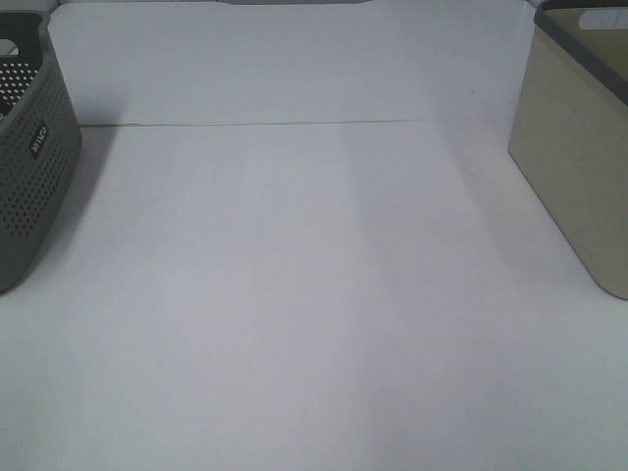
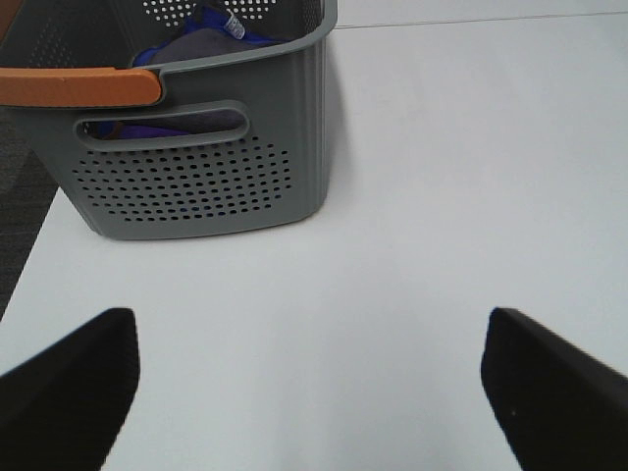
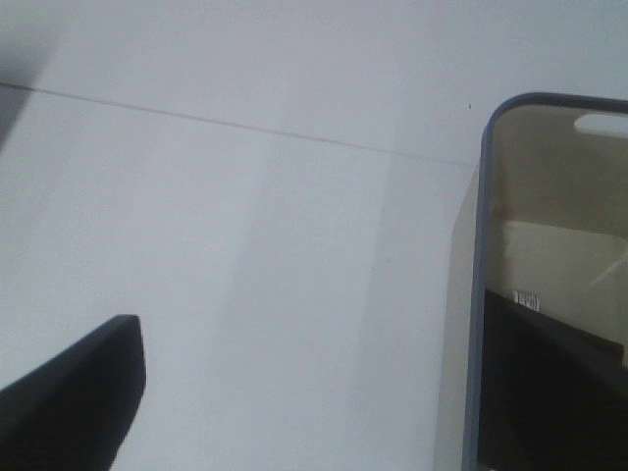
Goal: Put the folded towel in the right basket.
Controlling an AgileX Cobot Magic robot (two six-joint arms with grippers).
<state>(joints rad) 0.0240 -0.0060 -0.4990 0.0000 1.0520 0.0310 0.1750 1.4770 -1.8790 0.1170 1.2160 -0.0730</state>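
No towel lies on the white table (image 1: 314, 294) in the exterior high view. In the left wrist view a grey and blue-purple cloth (image 2: 191, 44) lies inside the grey perforated left basket (image 2: 196, 186), partly hidden by its wall. My left gripper (image 2: 309, 383) is open and empty above the table, just in front of that basket. The beige right basket (image 1: 574, 167) stands at the table's right edge. My right gripper (image 3: 314, 392) is open and empty beside the basket's rim (image 3: 478, 294). Neither gripper shows in the exterior high view.
The grey basket (image 1: 29, 157) stands at the table's left edge and has an orange handle (image 2: 78, 86). A dark shape with a small white label (image 3: 549, 392) shows inside the beige basket's outline. I cannot tell whether it is an object or my finger.
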